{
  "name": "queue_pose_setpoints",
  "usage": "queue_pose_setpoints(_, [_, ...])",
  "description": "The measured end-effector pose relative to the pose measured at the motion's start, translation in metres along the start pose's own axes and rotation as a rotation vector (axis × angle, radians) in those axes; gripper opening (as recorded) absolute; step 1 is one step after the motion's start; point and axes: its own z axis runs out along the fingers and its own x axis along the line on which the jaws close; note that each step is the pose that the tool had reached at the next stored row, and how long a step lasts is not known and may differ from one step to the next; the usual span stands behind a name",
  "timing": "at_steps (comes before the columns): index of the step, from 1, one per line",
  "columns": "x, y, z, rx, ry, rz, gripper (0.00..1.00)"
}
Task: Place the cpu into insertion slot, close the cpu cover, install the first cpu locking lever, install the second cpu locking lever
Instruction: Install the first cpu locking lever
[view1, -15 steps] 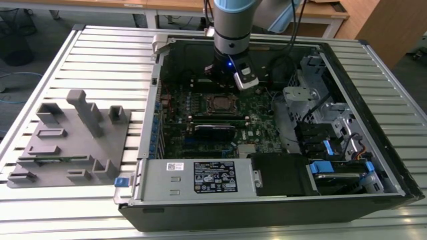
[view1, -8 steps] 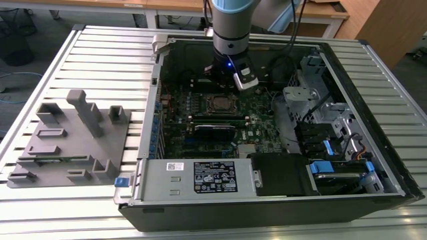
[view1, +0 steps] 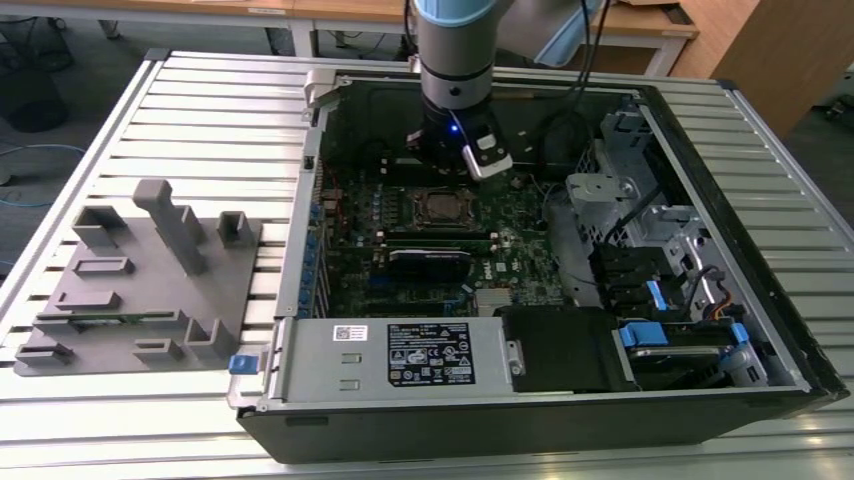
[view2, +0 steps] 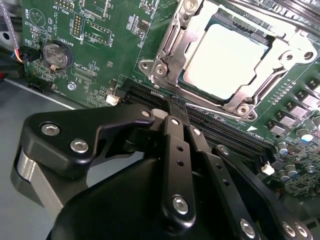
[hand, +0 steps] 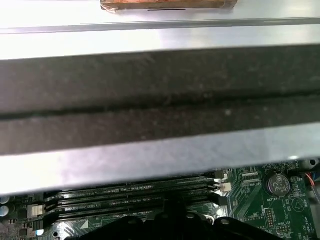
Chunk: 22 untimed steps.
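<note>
Your end effector (view2: 175, 112) has both fingers (view2: 176, 150) pressed together. I see nothing clamped between them.

The cpu (view2: 227, 60) is already seated flat in the socket. The cpu cover (view2: 175, 50) lies down around it, with the chip showing through its window.

- Direction: in the second wrist view the socket lies straight ahead of the fingertips and close by. The tips hover over the memory slots (view2: 220, 125), which lie between them and the socket.
- Exterior view: the end effector hangs inside the open computer case (view1: 747, 300), at the socket's far edge, the side away from the power supply (view1: 400, 355).
- Long axis: the memory slots run parallel to the socket edge that faces the tips, and that edge lies crosswise to the fingers.
- Levers: a thin metal rod seems to run along that same near edge. You can't tell from these views whether it's latched, or whether the tips touch it.
- There's 1 arm only, so there's no choice of which is nearer.

My read: the chip and cover steps look done, and the work is at the levers.
</note>
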Motion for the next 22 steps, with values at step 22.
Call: queue_pose_setpoints(22, [0.0076, 0.0054, 0.0003, -0.0041, -0.0235, 0.004, 0.11])
